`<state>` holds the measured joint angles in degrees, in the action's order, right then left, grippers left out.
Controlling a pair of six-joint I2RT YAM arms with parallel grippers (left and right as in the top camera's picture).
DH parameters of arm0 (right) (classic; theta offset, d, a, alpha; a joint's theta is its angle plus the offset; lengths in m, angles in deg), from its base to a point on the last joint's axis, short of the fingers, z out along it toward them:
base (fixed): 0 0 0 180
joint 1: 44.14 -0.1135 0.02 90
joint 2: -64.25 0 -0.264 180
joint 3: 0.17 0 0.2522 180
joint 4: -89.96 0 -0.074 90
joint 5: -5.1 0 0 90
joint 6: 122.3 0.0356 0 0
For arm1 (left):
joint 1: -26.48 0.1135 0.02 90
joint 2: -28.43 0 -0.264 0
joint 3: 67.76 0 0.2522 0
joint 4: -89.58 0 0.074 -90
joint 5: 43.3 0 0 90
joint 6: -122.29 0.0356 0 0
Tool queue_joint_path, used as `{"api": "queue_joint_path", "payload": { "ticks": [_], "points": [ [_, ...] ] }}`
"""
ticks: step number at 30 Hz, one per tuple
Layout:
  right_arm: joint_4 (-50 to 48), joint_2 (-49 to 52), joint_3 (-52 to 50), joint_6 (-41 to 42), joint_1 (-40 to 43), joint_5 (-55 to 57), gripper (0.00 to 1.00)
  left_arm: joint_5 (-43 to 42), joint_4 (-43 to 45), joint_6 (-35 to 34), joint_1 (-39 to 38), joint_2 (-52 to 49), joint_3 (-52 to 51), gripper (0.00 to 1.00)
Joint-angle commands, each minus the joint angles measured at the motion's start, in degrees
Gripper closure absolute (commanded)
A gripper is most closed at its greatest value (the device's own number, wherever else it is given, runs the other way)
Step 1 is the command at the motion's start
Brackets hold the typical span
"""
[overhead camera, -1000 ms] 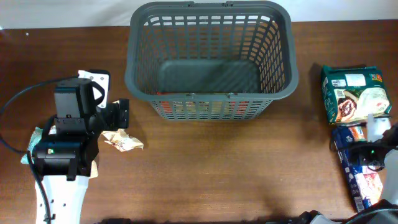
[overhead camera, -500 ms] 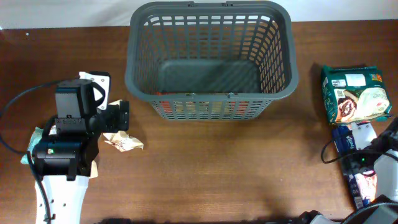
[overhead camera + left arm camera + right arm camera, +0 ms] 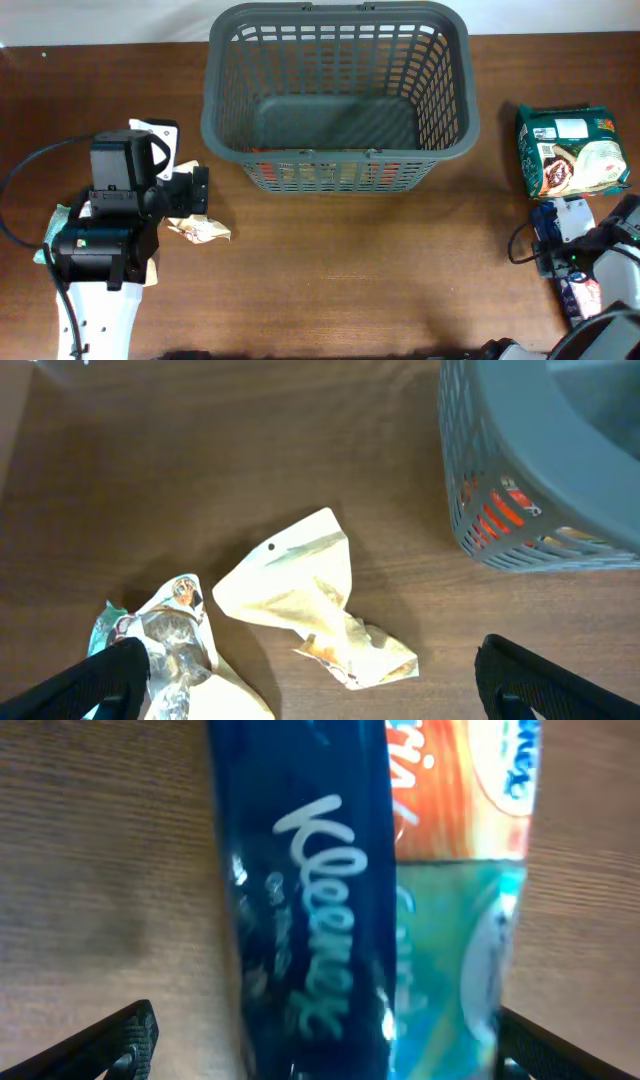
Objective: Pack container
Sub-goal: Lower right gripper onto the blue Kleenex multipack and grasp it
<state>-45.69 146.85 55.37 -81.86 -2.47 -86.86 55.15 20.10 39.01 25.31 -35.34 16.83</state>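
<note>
Here, we see the right jaws spread astride the tissue pack (image 3: 310, 920), its long axis crossing their closing line, well right of the basket (image 3: 338, 152) on the surface (image 3: 330, 270); left jaws also spread, empty.

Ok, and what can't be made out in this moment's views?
1. Orange-red shapes behind the basket's near lattice wall, overhead and left wrist: slats hide what they are.
2. Kleenex pack, right wrist: cut off top and bottom, small print blurred; overhead, the right arm covers most of it.
3. Silvery packet, left wrist: cut by the bottom edge; overhead, the left arm hides most of it.
</note>
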Motion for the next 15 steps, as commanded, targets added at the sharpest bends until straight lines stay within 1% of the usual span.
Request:
{"api": "queue_joint_path", "payload": {
  "ticks": [1, 8, 9, 10, 11, 12, 13, 14, 15],
  "points": [
    [-1.01, 3.28, -0.55, 3.34, 0.42, -3.13, 0.01, 0.59, -0.39, 1.11, -0.17, -0.24, 0.48, 0.01],
    [-2.84, 7.34, -0.55, 3.78, 0.35, -5.49, 0.01, 0.50, -0.74, 1.11, -0.17, -0.24, 0.48, 0.01],
    [-2.97, 7.61, -0.55, 3.78, 0.35, -6.14, 0.02, 0.48, -0.74, 1.11, -0.17, -0.24, 0.48, 0.01],
    [-2.99, 7.91, -0.55, 3.76, 0.35, -6.69, 0.09, 0.44, -0.74, 1.11, -0.17, -0.24, 0.48, 0.01],
    [-2.99, 8.24, -0.55, 3.76, 0.35, -6.69, 0.21, 0.44, -0.74, 1.11, -0.17, -0.24, 0.48, 0.01],
    [-3.02, 8.55, -0.55, 3.76, 0.35, -6.69, 0.37, 0.44, -0.74, 1.11, -0.17, -0.24, 0.48, 0.01],
    [-3.02, 8.81, -0.55, 3.76, 0.35, -6.69, 0.65, 0.44, -0.74, 1.11, -0.17, -0.24, 0.48, 0.01],
    [-3.02, 9.01, -0.55, 3.76, 0.35, -6.69, 0.81, 0.44, -0.72, 1.11, -0.17, -0.24, 0.48, 0.01],
    [-3.04, 9.07, -0.55, 3.76, 0.35, -6.69, 0.94, 0.44, -0.72, 1.11, -0.17, -0.24, 0.48, 0.01]
  ]
}}
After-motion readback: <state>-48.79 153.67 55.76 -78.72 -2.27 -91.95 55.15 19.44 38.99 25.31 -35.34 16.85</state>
